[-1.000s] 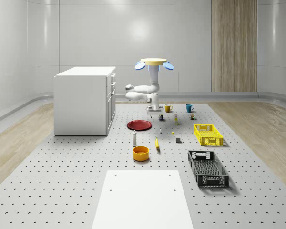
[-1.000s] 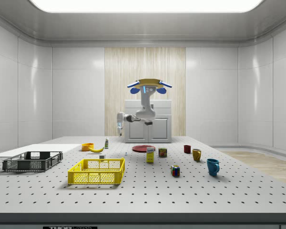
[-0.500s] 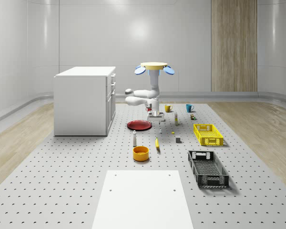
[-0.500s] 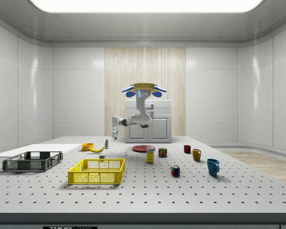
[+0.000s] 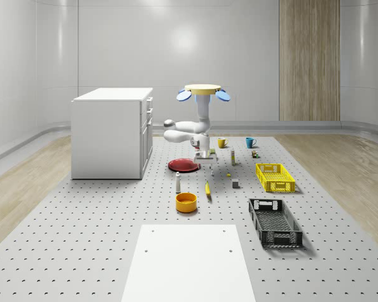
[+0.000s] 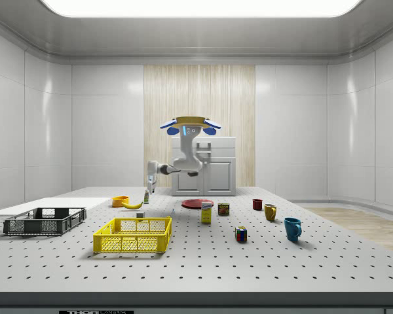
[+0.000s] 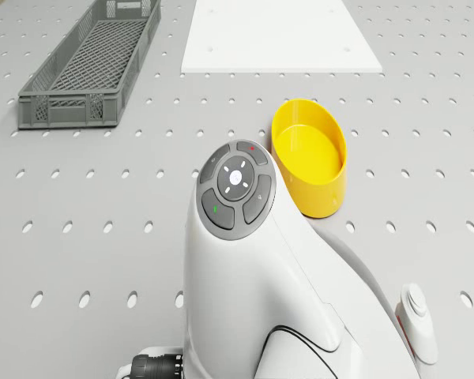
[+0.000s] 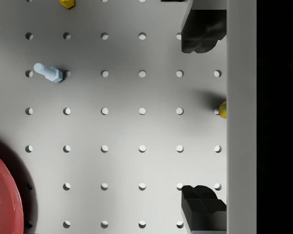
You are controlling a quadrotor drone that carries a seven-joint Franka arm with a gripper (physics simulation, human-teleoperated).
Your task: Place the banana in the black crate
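Perforated table [image 5: 82, 239] carries banana [image 5: 208, 189], black crate [image 5: 274, 222].

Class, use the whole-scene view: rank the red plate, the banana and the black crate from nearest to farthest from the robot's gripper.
1. Banana: on the table almost below the gripper, beside the yellow bowl.
2. Red plate: farther from the gripper, toward the view's left.
3. Black crate: farthest, toward the view's lower right.

The drone hovers above the yellow bowl's area.
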